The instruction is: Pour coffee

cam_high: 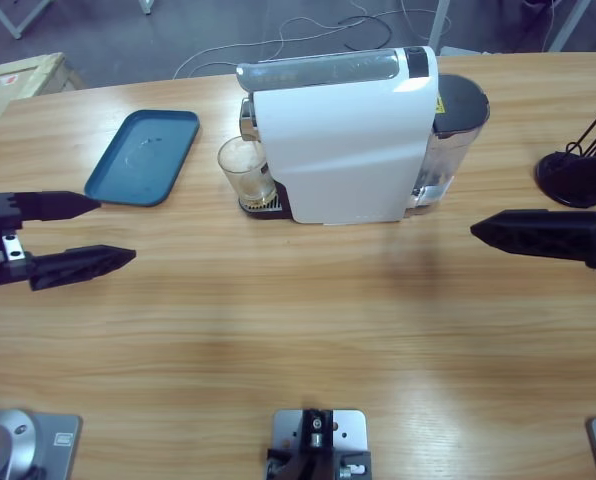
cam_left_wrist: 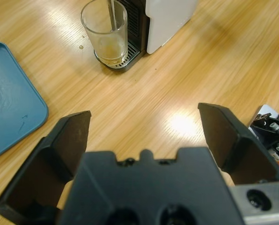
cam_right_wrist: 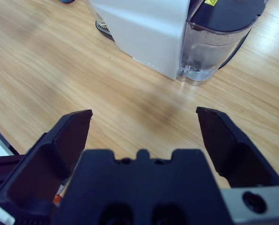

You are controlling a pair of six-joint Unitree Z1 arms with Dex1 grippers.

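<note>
Long pale wooden surface [cam_high: 278, 330] seen from above, with a large white boxy coffee machine [cam_high: 343, 140] standing near its far edge, a dark-lidded clear water tank [cam_high: 456, 125] attached at the machine's right end. A small clear glass tumbler [cam_high: 246, 170] stands upright on the machine's black slotted drip grate [cam_high: 266, 203], touching nothing else, directly beneath the spout. The coffee [cam_left_wrist: 110, 47], a shallow layer of pale amber-brown liquid, lies in the bottom of this tumbler; most of the glass above it is clear. A teal rectangular plastic tray with rounded corners [cam_high: 143, 155] lies flat on the surface just left of the tumbler, apart from it.

Left hand [cam_high: 78, 232]: at the left edge of the surface, well apart from the tumbler, its two black jaws spread wide with bare wood between them; it grips nothing. In the left wrist view the tumbler and grate appear beyond the jaws at upper left, with the tray at the left edge.

Right hand [cam_high: 538, 235]: at the right edge of the surface, in front of the tank and apart from it. In the right wrist view its jaws stand wide apart over bare wood, pointing toward the machine's white side and the tank. A black round wire-rack base [cam_high: 576, 178] rests on the surface behind this hand.
</note>
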